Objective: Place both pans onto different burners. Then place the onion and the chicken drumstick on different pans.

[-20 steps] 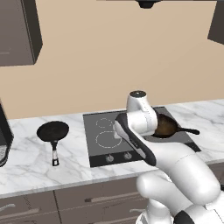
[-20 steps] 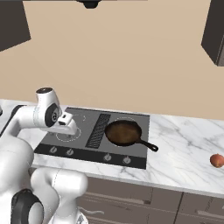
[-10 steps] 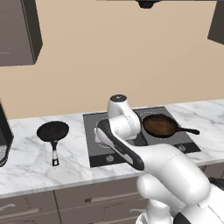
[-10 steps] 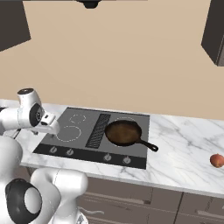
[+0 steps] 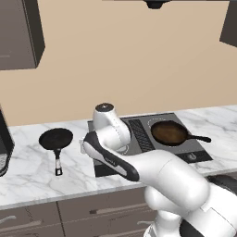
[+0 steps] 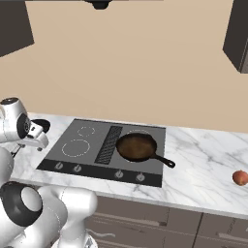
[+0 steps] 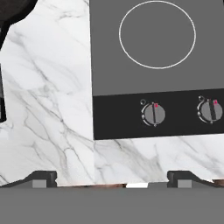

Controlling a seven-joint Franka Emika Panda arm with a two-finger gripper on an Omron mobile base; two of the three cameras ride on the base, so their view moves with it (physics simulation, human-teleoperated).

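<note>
The brown-interior pan (image 5: 169,133) (image 6: 136,146) rests on the right burner of the dark cooktop (image 6: 97,128), its handle pointing right. On the marble counter left of the cooktop lies the all-black pan (image 5: 55,138) (image 7: 12,13), handle toward the front. My gripper (image 7: 113,179) is open and empty, hovering over the counter at the cooktop's front left corner, between the black pan and the large front left burner (image 7: 156,34) (image 6: 75,147). The onion (image 6: 239,178) sits far right on the counter.
Two round knobs (image 7: 154,114) (image 7: 210,109) sit on the cooktop's black front strip just ahead of my fingers. A ribbed vent (image 6: 110,144) divides the cooktop. A smaller burner (image 6: 87,131) lies at the back left. Dark cabinets hang above both sides.
The arm has swung left, from beside the brown pan across the cooktop to its left edge. The brown pan has stayed on the right burner.
</note>
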